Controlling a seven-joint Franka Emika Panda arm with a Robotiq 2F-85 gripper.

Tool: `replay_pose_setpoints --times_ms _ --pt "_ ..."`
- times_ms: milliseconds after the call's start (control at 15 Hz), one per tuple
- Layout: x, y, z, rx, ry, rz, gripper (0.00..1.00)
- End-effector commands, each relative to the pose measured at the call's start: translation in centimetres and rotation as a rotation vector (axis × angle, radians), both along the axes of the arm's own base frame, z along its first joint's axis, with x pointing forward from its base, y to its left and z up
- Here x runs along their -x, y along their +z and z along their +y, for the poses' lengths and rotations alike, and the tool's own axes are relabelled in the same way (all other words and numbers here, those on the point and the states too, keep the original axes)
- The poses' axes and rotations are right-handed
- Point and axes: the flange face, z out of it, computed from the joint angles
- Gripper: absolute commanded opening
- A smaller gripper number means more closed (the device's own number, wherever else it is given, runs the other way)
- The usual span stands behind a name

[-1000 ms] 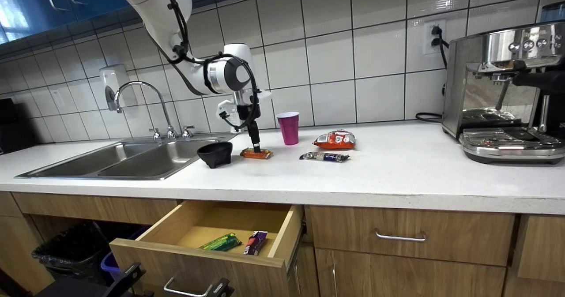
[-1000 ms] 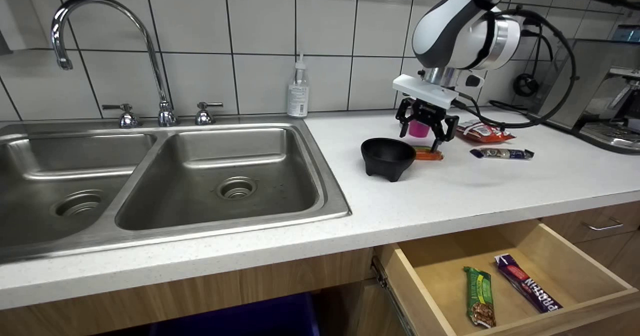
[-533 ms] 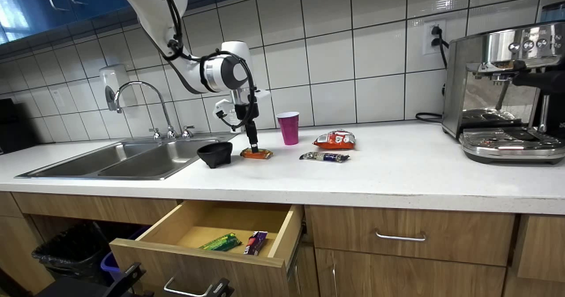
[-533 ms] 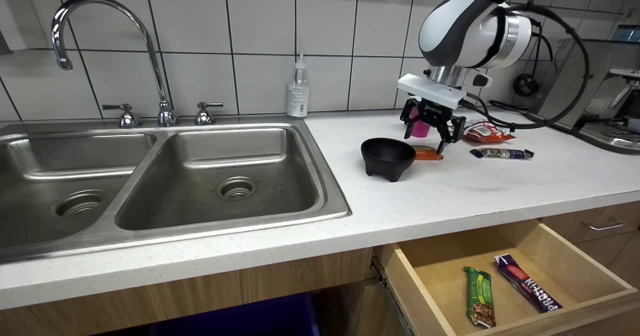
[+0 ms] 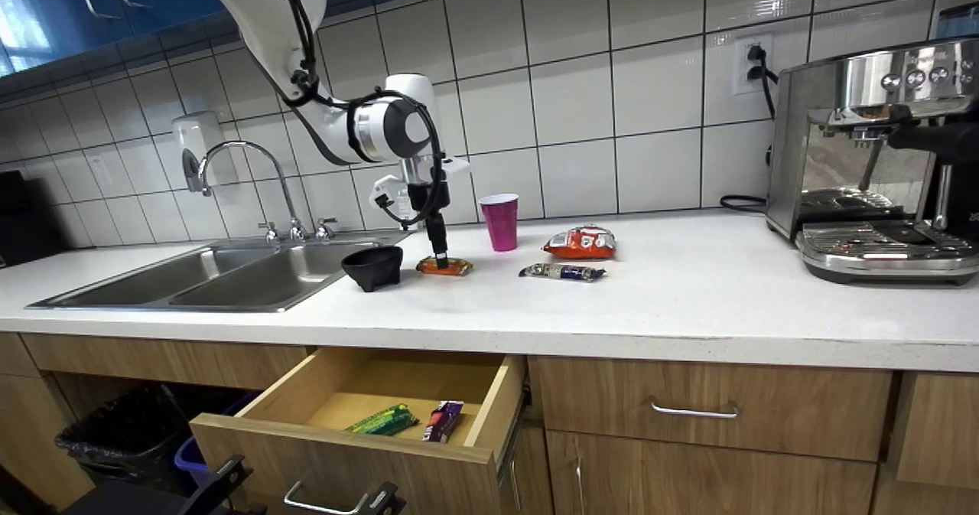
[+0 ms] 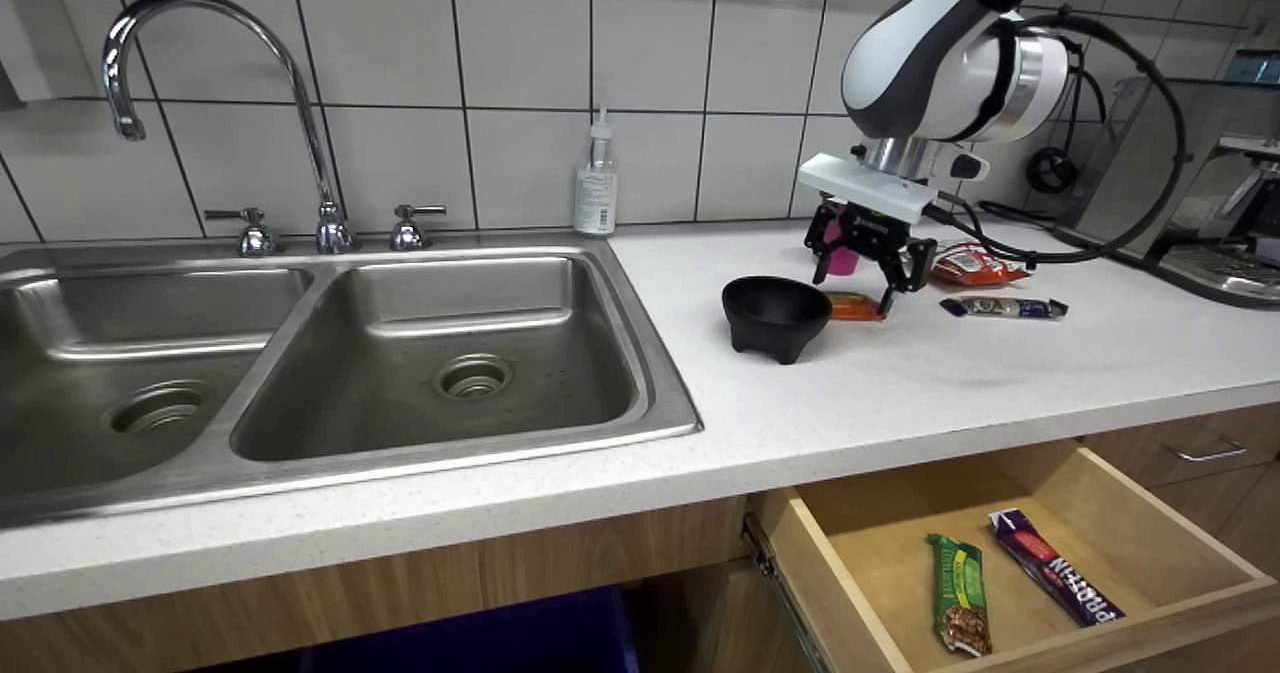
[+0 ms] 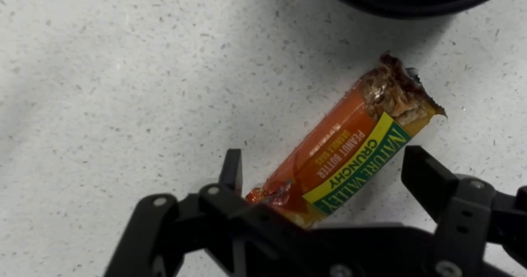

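An orange granola bar (image 7: 329, 149) with a yellow and green band lies flat on the white counter, slanting in the wrist view. My gripper (image 7: 323, 161) points down over it with its jaws wide apart. One black fingertip (image 7: 233, 166) is left of the bar's near end and the other is off its right side; the bar is not gripped. Part of that near end is hidden behind the gripper. In an exterior view the gripper (image 6: 852, 295) stands just behind a black bowl (image 6: 775, 318), and the bar (image 6: 855, 309) shows partly between them.
A magenta cup (image 5: 501, 224), a red snack bag (image 5: 581, 243) and a blue-silver bar (image 5: 564, 272) stand or lie right of the gripper. The sink (image 6: 470, 438) is beside the bowl. Below, an open drawer (image 5: 428, 381) holds a green bar (image 6: 960, 593) and a purple bar (image 6: 1055, 568).
My gripper has shifted slightly sideways above the orange bar. Its jaws have stayed apart, and the objects on the counter and in the drawer have not moved.
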Motion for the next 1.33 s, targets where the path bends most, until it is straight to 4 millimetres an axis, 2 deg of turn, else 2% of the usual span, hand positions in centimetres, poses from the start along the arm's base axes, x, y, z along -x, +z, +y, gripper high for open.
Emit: replay_pose_setpoints --times_ms 0,667,1267 --pt "0.0 0.2 -0.2 -0.002 -0.015 0.007 1.0" --pt "-0.8 -1.0 -0.5 0.002 -0.022 0.024 1.0" --pt "-1.0 -0.3 -0.9 -0.017 -0.056 0.005 1.0"
